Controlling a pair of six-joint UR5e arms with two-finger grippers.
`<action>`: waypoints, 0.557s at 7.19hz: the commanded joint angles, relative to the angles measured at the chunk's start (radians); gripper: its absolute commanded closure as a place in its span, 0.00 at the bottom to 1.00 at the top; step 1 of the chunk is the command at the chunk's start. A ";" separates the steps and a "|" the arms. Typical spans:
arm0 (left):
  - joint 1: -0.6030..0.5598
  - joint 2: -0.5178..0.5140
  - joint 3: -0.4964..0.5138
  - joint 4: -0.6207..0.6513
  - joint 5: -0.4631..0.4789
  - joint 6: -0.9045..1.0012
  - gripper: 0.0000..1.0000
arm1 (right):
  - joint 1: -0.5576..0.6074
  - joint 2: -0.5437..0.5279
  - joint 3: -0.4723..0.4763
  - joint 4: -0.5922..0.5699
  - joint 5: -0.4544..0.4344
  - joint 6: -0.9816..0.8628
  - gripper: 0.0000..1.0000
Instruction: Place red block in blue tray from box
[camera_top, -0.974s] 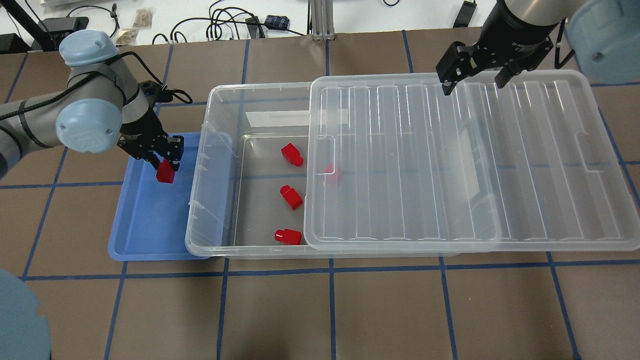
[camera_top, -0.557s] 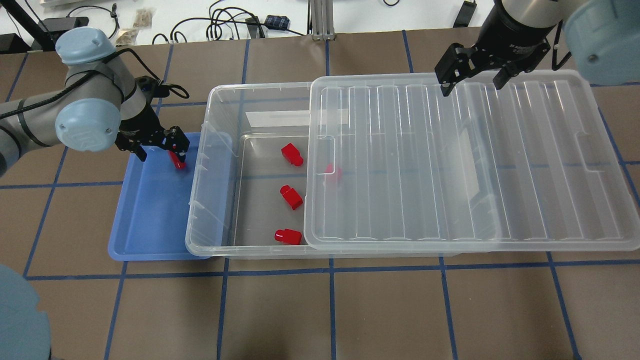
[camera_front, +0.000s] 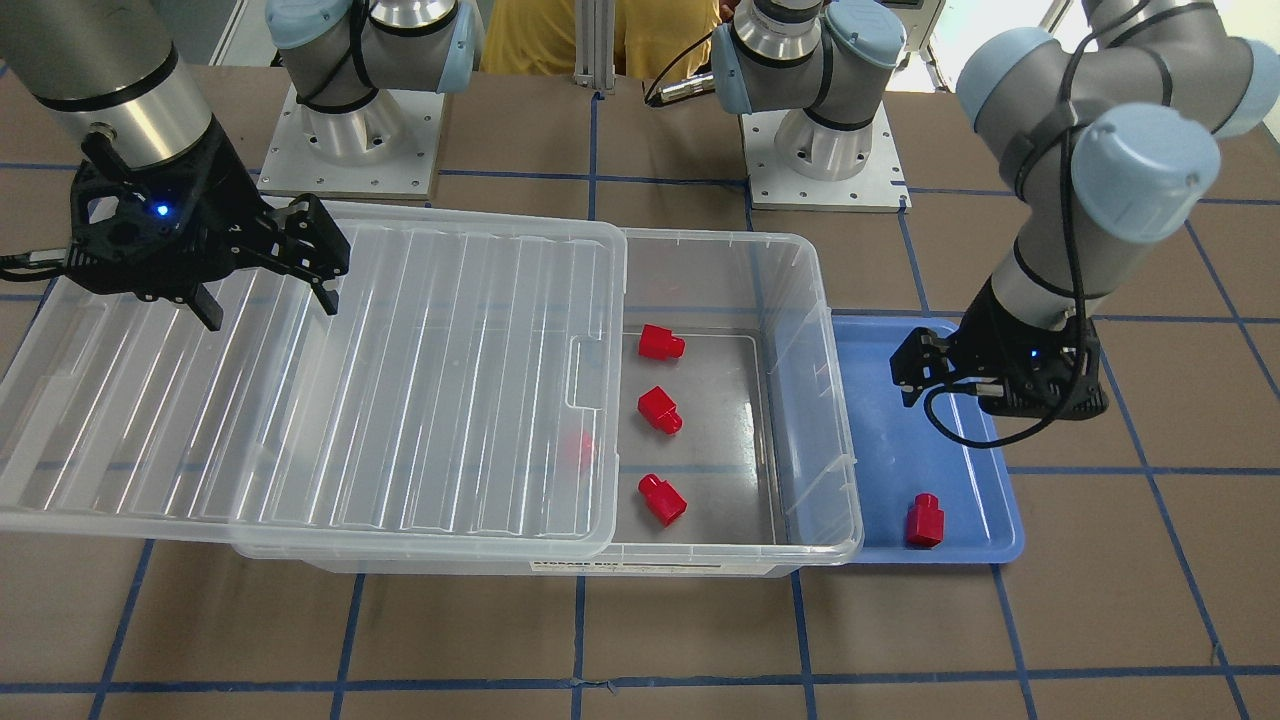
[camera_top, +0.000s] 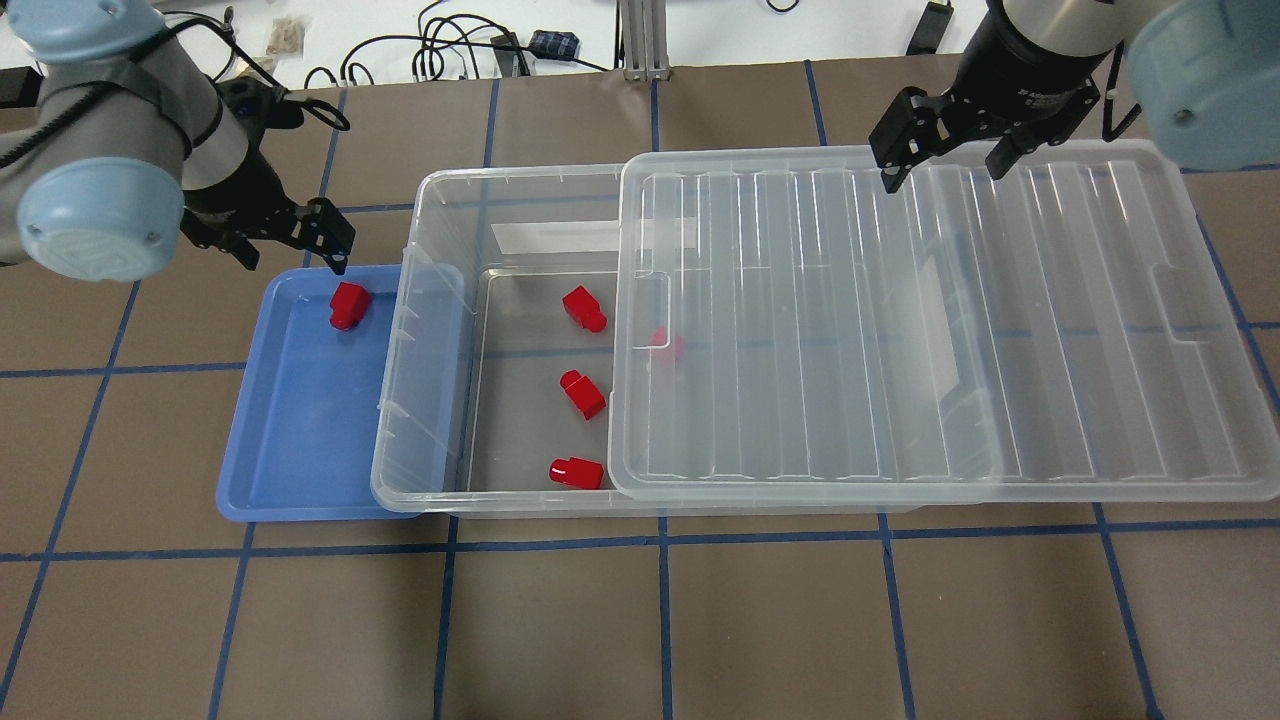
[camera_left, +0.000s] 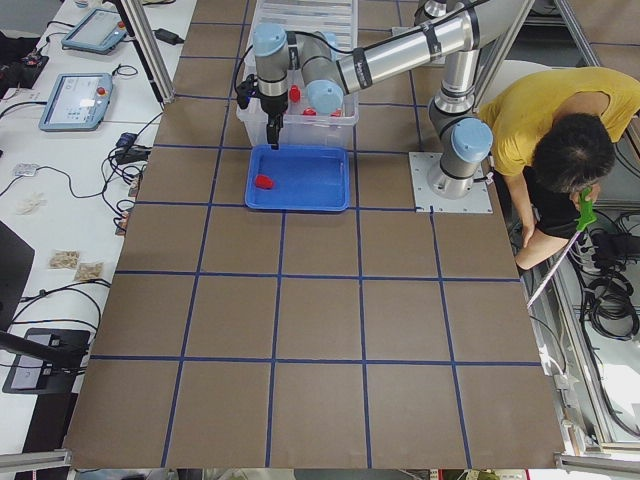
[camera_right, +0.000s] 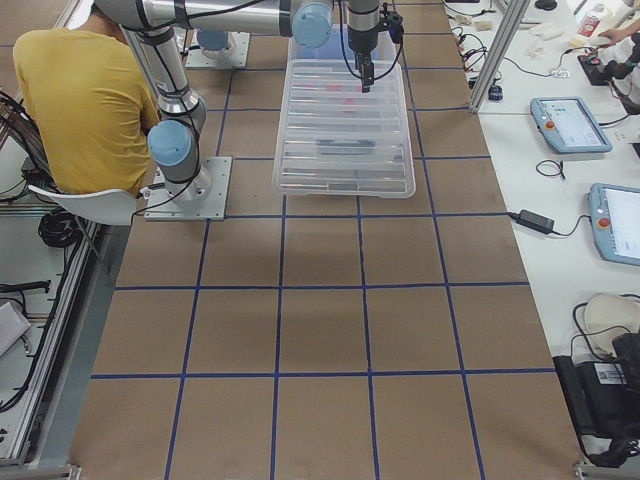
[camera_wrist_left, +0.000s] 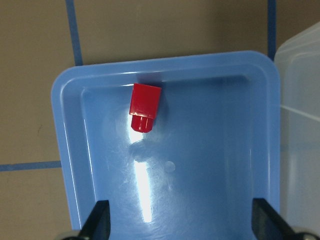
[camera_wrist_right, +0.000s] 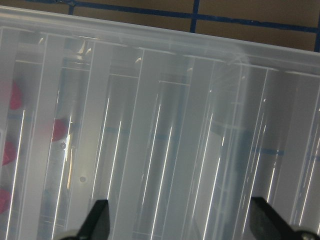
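The blue tray (camera_top: 300, 450) lies just beside the box (camera_top: 440, 185), whose flared left rim overhangs the tray's adjoining edge. Most of the tray floor is bare. The ribbed lid (camera_top: 900, 320) sits slid toward the robot's right, uncovering the box's left end. Three more red pieces (camera_top: 582, 394) lie there, and a fourth shows dimly under the lid. The red block (camera_top: 348, 305) rests on the tray floor near its far rim. The left gripper (camera_top: 290, 250) hangs above that rim, fingers spread, holding nothing. The right gripper (camera_top: 943, 168) hovers over the lid's far edge, spread and empty.
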 joint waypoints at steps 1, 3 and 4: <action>-0.076 0.108 0.034 -0.069 -0.002 -0.103 0.00 | 0.000 0.001 0.001 0.000 0.001 0.000 0.00; -0.212 0.136 0.088 -0.126 -0.004 -0.223 0.00 | 0.000 0.001 0.001 0.000 -0.001 0.000 0.00; -0.231 0.145 0.112 -0.221 -0.005 -0.253 0.00 | 0.000 0.001 0.001 0.000 -0.001 0.000 0.00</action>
